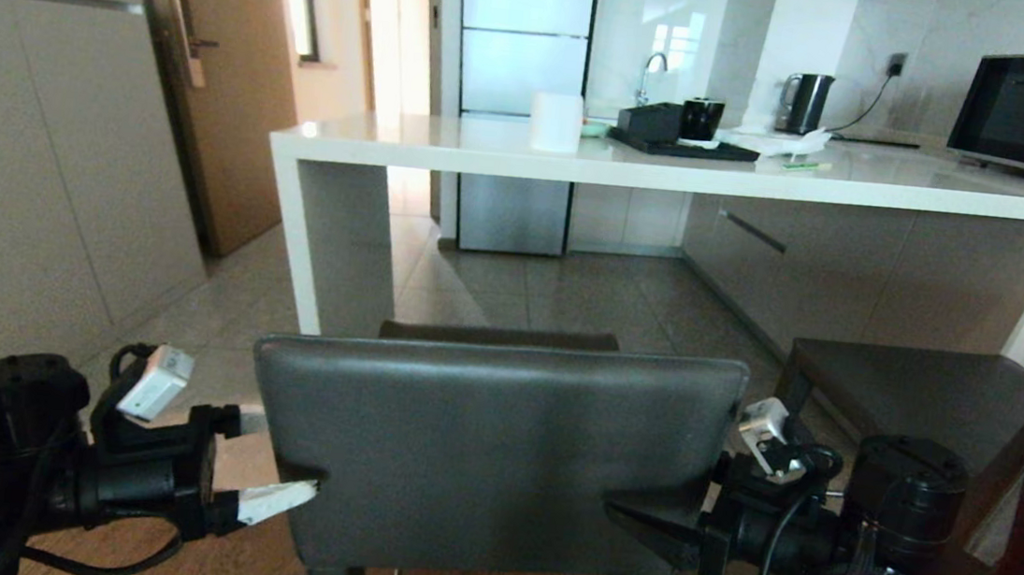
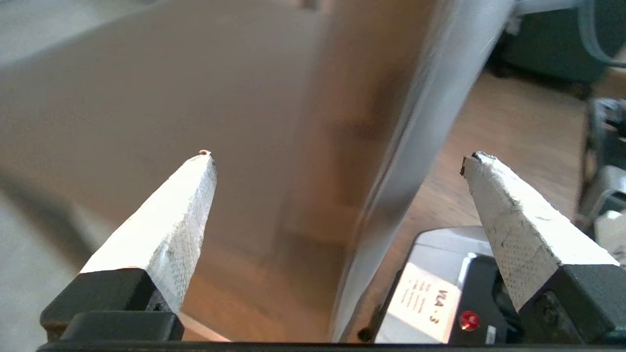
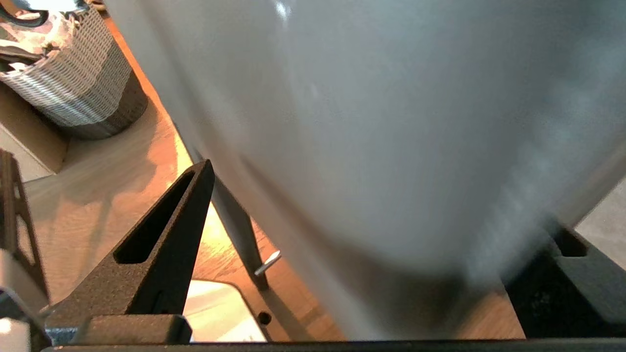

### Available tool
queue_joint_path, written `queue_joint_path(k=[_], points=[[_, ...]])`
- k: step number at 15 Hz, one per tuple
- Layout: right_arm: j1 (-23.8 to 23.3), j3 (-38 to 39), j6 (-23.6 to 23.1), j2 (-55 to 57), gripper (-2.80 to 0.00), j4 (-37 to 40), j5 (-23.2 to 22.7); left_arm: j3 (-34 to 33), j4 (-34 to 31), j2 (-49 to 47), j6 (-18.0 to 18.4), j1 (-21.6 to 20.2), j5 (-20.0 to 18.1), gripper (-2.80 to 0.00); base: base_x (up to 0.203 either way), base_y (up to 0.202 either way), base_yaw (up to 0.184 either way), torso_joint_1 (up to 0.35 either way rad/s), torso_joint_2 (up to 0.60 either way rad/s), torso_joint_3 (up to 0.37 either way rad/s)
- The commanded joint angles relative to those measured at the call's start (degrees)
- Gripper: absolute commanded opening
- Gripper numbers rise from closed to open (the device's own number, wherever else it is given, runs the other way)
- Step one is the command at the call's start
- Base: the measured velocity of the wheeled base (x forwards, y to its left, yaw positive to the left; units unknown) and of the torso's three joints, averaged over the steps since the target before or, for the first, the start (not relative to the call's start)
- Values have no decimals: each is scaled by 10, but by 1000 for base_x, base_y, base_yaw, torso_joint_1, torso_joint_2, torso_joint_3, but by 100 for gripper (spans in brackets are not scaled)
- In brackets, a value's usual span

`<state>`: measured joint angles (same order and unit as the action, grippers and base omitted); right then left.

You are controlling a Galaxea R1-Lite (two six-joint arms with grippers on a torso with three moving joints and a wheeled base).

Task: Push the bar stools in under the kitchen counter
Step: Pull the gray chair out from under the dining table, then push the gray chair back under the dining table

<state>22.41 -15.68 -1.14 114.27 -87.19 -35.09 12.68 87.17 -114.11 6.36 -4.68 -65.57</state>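
Stool backrest (image 1: 496, 455) dead ahead, long axis crosswise, short of worktop (image 1: 673, 173). Left claw (image 1: 274, 462) wide open astride left edge; right claw (image 1: 654, 517) spread astride right edge, gripping nothing. Equally near.

Stool backrest (image 1: 496, 455) matt grey leather, smooth. Worktop (image 1: 674, 167) glossy white stone. Floor (image 1: 240, 571) wood near, tiles further. L claw fingers (image 2: 176, 230) white textured tape.

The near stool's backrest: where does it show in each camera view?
Head view: backrest bottom centre, between both pincers.
Left wrist view: its edge runs between the left pincer's open fingers.
Right wrist view: its grey face fills most of the frame.
Shared landmark: the backrest itself.
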Motion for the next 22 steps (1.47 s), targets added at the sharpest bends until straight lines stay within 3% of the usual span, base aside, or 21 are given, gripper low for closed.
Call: queue_joint_path(k=[1, 5, 9, 12, 18, 19, 22], points=[[-19, 14, 0, -26, 0, -5, -4, -20, 5, 3, 1, -36, -5, 0, 0, 0, 0, 0, 0, 0], [-49, 51, 1, -84, 0, -5, -25, -71, 5, 45, 1, -92, -8, 0, 0, 0, 0, 0, 0, 0], [-49, 151, 1, -186, 0, -5, -39, -130, 5, 128, -2, -131, -31, 0, 0, 0, 0, 0, 0, 0], [-41, 160, 15, -291, 0, 1, -38, -132, 5, 218, -46, -146, -45, 0, 0, 0, 0, 0, 0, 0], [-35, 157, 60, -463, 0, 42, -31, -116, 5, 429, -259, -133, -60, 0, 0, 0, 0, 0, 0, 0], [-36, 152, 66, -495, 0, 59, -26, -99, 5, 467, -316, -130, -60, 0, 0, 0, 0, 0, 0, 0], [-38, 113, 82, -615, 0, 186, -15, -17, 5, 579, -570, -118, -57, 0, 0, 0, 0, 0, 0, 0]])
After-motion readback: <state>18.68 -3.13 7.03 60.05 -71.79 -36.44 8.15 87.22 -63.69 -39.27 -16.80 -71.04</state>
